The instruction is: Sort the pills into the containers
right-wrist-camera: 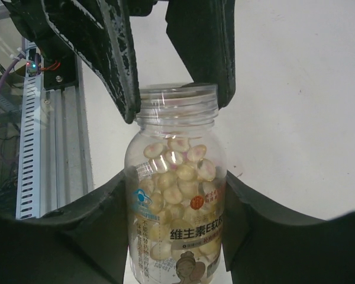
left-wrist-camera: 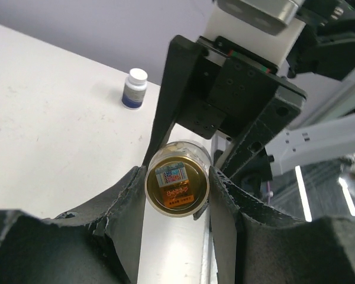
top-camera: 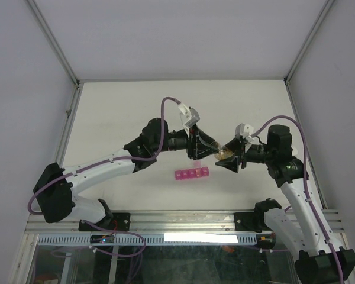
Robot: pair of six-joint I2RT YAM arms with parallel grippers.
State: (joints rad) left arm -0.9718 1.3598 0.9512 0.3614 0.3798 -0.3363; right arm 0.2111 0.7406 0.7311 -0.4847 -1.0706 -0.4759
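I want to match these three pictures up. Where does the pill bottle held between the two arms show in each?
Top external: the pill bottle is right of centre, between the left gripper and right gripper, above the magenta containers in the picture.
Left wrist: lower centre, seen end-on.
Right wrist: centre, side-on, pills visible.
Shared landmark: the black fingers of both grippers at its two ends.

Tabletop (top-camera: 124,112): off-white, matte, faint scuffs, walls on 3 sides. 2 items on it.
1. Magenta compartment strip (top-camera: 191,174) lies flat near the front edge, roughly centred, long side parallel to that edge. Can't tell the lid state.
2. Small bottle (left-wrist-camera: 134,89), white cap, dark label, stands upright close to a wall-side edge, nothing touching it.
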